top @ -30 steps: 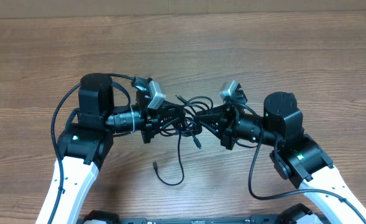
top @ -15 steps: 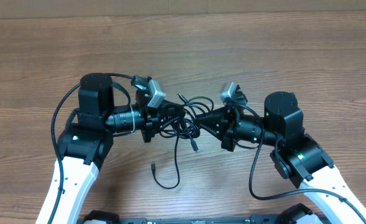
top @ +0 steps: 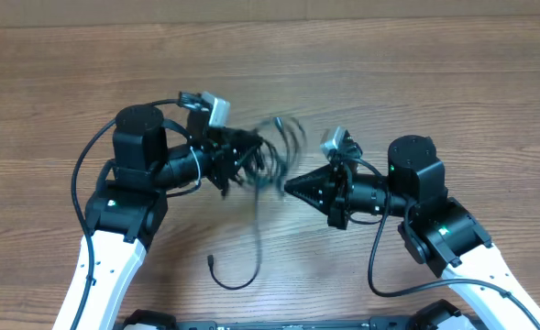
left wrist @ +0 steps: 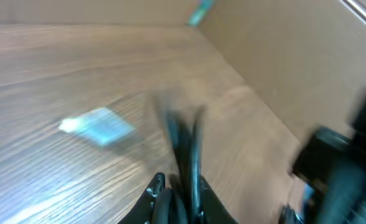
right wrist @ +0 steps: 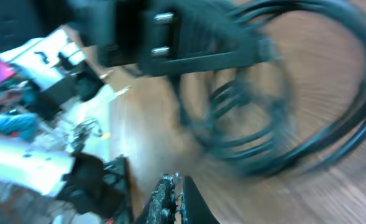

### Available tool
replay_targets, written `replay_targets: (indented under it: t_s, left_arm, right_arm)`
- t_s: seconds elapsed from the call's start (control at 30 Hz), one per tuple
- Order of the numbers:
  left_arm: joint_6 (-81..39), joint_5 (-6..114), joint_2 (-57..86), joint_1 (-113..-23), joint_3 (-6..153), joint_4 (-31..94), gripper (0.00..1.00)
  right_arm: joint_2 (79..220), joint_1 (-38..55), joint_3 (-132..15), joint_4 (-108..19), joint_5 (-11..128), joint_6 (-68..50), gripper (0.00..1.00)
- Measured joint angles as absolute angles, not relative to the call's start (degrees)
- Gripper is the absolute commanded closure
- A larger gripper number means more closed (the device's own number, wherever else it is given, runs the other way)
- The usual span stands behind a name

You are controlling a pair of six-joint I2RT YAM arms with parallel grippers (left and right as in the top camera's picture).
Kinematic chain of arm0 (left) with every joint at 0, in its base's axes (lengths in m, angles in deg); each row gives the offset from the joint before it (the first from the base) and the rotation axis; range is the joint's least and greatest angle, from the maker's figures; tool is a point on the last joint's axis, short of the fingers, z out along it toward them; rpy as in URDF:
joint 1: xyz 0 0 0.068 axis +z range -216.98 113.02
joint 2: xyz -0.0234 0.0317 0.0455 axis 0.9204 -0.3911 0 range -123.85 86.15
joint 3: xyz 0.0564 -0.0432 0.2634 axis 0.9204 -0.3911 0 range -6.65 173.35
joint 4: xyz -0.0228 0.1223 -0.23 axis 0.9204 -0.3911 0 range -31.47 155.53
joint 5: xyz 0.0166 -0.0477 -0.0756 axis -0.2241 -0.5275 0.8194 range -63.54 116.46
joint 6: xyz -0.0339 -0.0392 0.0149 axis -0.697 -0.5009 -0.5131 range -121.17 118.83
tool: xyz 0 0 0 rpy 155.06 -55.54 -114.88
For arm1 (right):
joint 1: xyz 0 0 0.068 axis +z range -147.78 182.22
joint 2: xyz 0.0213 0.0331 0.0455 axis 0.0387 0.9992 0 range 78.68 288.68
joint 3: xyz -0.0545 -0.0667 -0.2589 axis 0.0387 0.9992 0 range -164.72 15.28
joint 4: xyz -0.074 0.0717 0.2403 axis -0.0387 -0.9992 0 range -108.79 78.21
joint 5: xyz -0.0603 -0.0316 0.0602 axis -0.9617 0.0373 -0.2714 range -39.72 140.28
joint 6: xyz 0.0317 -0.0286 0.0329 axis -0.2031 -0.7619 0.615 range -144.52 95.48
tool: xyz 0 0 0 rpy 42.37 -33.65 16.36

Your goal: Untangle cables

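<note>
**Left arm grips the tangle, right arm's tips pinched beside it**

From overhead, the left fingers (top: 236, 163) are clenched on the tangle of thin black cables (top: 274, 151), and the bundle sits up off the brown wood-grain worktop (top: 416, 82), between the two arms. The loops are smeared with blur, so individual strands can't be separated. One strand drops out of the bundle and hangs above the worktop, curling into a small hook near the front edge. Its small plug end (top: 212, 261) dangles above the wood, well apart from the rest.

On the left wrist camera, a dark cable (left wrist: 186, 146) runs straight up from between the two fingers (left wrist: 160, 198), blurred but clearly pinched there. A pale blue patch (left wrist: 99, 126) lies on the worktop beyond, too soft to identify.

The right fingers (top: 292, 188) are drawn together into a point, aimed at the bundle and just beside its lower edge. Whether they touch it can't be told. On the right wrist camera those fingers (right wrist: 165, 200) sit pressed close with nothing visible between them. The cable loops (right wrist: 263, 124) hang ahead of them, with the left arm's black fingers (right wrist: 189, 46) above.
</note>
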State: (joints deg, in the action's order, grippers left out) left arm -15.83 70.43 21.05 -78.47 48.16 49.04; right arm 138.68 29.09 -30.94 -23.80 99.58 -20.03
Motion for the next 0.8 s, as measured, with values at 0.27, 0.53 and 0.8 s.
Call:
replay_targets:
  t_s: [0.27,0.53,0.8]
  left_arm:
    - [-22.12,65.84,20.96,-78.47,48.16,49.02,0.96]
    - [-17.1,68.83,20.96,-78.47,48.16,48.03,0.96]
    - [-1.97,80.75,20.96,-78.47,48.16,45.48,0.96]
  right_arm:
    - [138.68,29.31,-30.94,-23.82,102.47,-20.03,0.96]
    - [138.68,29.31,-30.96,-24.7,100.7,-19.64,0.57]
    - [138.68,29.31,-31.0,-21.18,98.27,-20.05,0.44]
